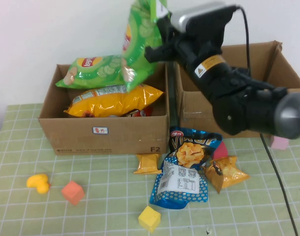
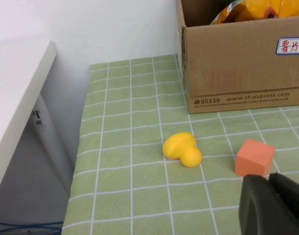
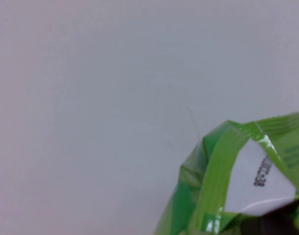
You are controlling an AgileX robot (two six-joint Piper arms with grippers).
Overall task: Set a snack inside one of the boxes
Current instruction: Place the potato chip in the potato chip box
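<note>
We see the green bag hanging over the left box, clamped by the right gripper at its top edge. In the box lie another green bag & a yellow bag. Left gripper raised well above table height; its fingers together.
</note>
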